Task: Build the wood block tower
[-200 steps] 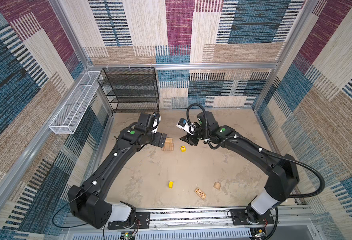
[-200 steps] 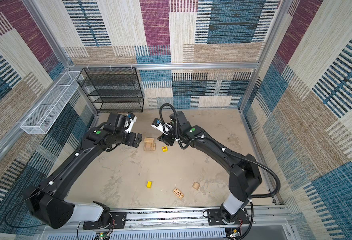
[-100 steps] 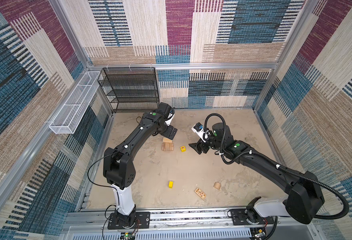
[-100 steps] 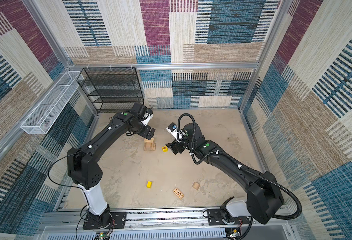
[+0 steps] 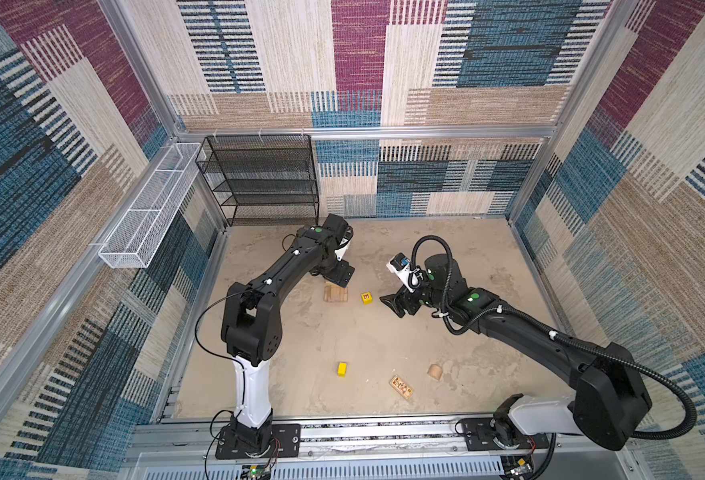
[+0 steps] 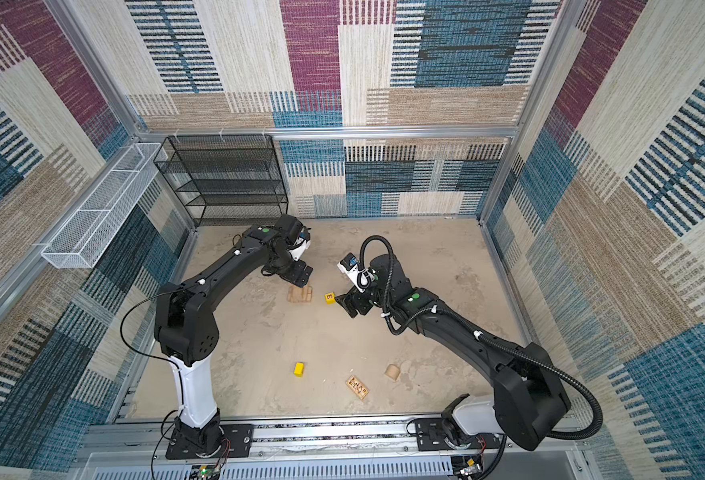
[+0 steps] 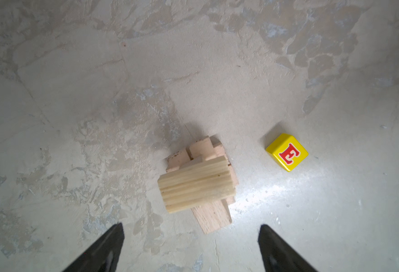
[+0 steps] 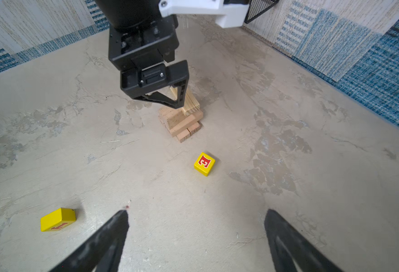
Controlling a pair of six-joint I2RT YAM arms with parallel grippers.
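Note:
The tower (image 5: 336, 293) (image 6: 299, 294) is a small stack of crossed tan wood blocks with a pale ridged block on top (image 7: 197, 186) (image 8: 182, 117). My left gripper (image 5: 339, 279) (image 7: 191, 225) hangs open right at its top on the far side, holding nothing. A yellow block with a red E (image 5: 366, 297) (image 7: 287, 152) (image 8: 204, 164) lies on the floor just right of the tower. My right gripper (image 5: 390, 305) (image 8: 196, 211) is open and empty, a little right of that block. Nearer the front lie another yellow block (image 5: 342, 369) (image 8: 57, 219), a dark-patterned block (image 5: 401, 386) and a rounded tan piece (image 5: 435, 372).
A black wire shelf (image 5: 259, 178) stands at the back left corner. A white wire basket (image 5: 151, 208) hangs on the left wall. Carpeted walls close in the stone-look floor (image 5: 446, 249), and a metal rail (image 5: 342, 432) runs along the front.
My left arm has swung its elbow back, and its gripper went from the tower's left side to its far side. My right gripper has drawn back from the E block and opened wider.

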